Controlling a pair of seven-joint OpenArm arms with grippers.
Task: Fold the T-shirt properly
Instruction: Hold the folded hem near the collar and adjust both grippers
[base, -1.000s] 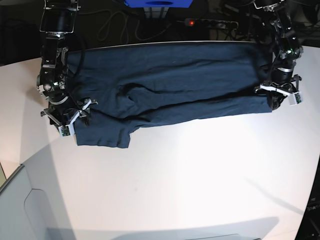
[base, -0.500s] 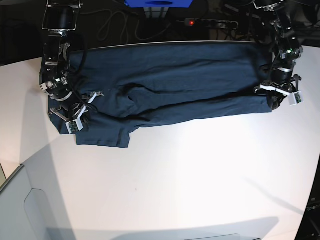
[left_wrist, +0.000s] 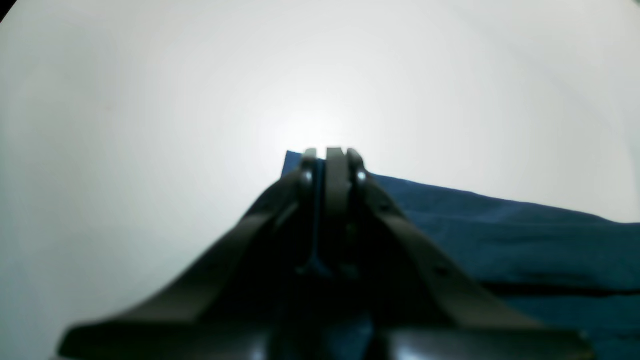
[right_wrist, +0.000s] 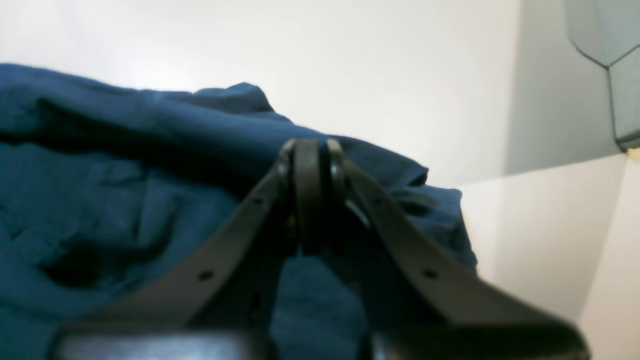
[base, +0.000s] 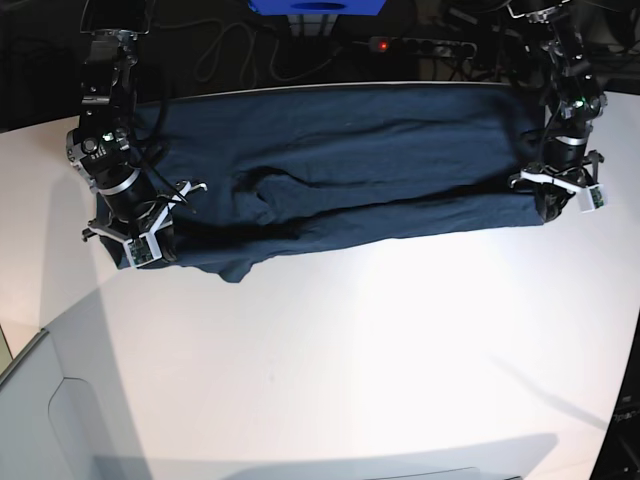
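1. The base view alone showed the whole T-shirt (base: 340, 170): it lay spread across the far half of the white table (base: 380, 360), folded lengthwise into a long dark band, with an arm at each end.
2. Only the base view showed the power strip (base: 420, 45) with its red light and the cables behind the table's far edge.
3. The right wrist view alone showed bunched, creased folds of the T-shirt (right_wrist: 125, 165) around the right gripper (right_wrist: 310, 150), and a pale panel edge at the upper right corner.
4. The left wrist view alone showed a flat corner of the T-shirt (left_wrist: 500, 235) held above the table (left_wrist: 150, 100) in the left gripper (left_wrist: 330, 155).
5. The left gripper's fingers were pressed together, with a thin line of blue cloth between them: it gripped the T-shirt's edge.
6. The right gripper's fingers (right_wrist: 307, 170) were also pressed together amid the cloth; it appeared to pinch the fabric.
7. Both wrist views were blurred near the lens, and in the base view the fingertips were lost against the dark cloth.
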